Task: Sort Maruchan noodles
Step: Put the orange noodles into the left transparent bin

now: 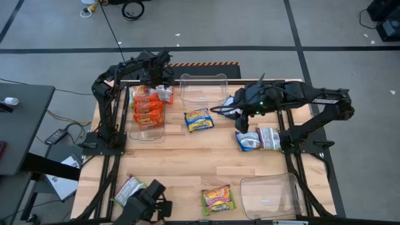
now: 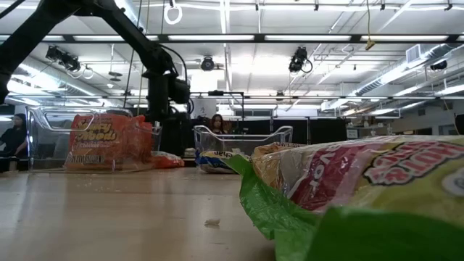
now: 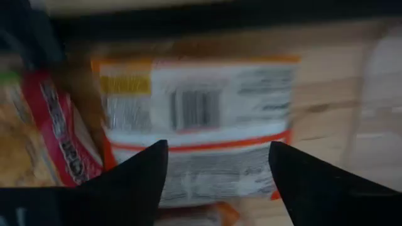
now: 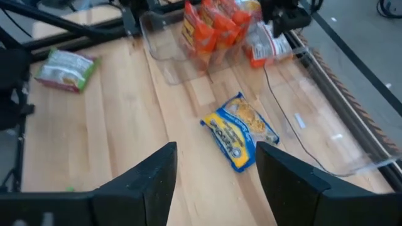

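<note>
My left hand (image 1: 161, 85) open over the orange-red packet (image 3: 198, 132) at the far-left tray (image 1: 150, 132) — it may slide out. My right hand (image 4: 217, 166) open, above the blue packet (image 4: 240, 130).

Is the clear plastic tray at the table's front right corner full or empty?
Empty. In the high view the clear plastic tray shows only bare wood through it; the yellow-green noodle packet lies outside, beside it.

Your widest bare stretch of worktop (image 1: 175, 165) runs across the middle. At 12 o'clock an empty clear tray (image 1: 203, 87) blocks the far edge; at 10 the orange-packet tray (image 1: 147, 112) crowds the left hand (image 1: 155, 80). A blue-yellow packet (image 1: 199, 120) lies just left of the right hand (image 1: 242, 115); another clear tray (image 1: 270, 195) fills 5 o'clock.
</note>
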Available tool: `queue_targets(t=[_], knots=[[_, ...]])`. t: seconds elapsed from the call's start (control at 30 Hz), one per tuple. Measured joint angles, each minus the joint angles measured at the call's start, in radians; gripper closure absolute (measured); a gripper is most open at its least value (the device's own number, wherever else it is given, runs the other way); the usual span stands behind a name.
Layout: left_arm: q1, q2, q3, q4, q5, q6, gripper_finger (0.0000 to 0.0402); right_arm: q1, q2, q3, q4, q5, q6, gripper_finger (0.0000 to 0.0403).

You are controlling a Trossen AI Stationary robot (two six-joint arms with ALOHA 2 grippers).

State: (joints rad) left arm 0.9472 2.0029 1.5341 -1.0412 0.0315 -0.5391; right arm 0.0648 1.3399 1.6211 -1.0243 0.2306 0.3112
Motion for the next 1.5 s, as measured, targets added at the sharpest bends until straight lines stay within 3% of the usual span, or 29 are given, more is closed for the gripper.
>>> queue_targets(t=[0.2, 0.4, 0.53, 0.83, 1.13, 1.37, 1.5], knots=[[0.012, 0.038, -0.023, 0.01, 0.025, -0.018, 0.0124, -0.001, 0.0, -0.051, 0.016, -0.017, 0.026, 0.018], [0.007, 0.048, -0.022, 0.021, -0.028, 0.002, 0.0134, -0.009, 0.0, -0.055, 0.041, -0.021, 0.029, 0.018], [0.008, 0.051, -0.023, 0.023, -0.047, 0.003, 0.0188, -0.016, 0.0, -0.055, 0.052, -0.018, 0.027, 0.0182], [0.004, 0.048, 0.014, 0.023, -0.063, 0.046, 0.0386, -0.017, 0.0, -0.055, 0.074, -0.014, 0.001, 0.0182], [0.01, 0.015, 0.3, -0.233, -0.059, 0.176, 0.0394, -0.017, -0.003, -0.055, 0.074, -0.014, -0.082, 0.0182], [0.01, 0.008, 0.582, -0.542, 0.086, 0.261, 0.0394, -0.016, -0.003, -0.055, 0.074, -0.016, -0.152, 0.0183], [0.009, -0.065, 0.586, -0.533, 0.402, 0.176, 0.0395, -0.006, -0.003, -0.055, 0.073, -0.072, -0.175, 0.0183]])
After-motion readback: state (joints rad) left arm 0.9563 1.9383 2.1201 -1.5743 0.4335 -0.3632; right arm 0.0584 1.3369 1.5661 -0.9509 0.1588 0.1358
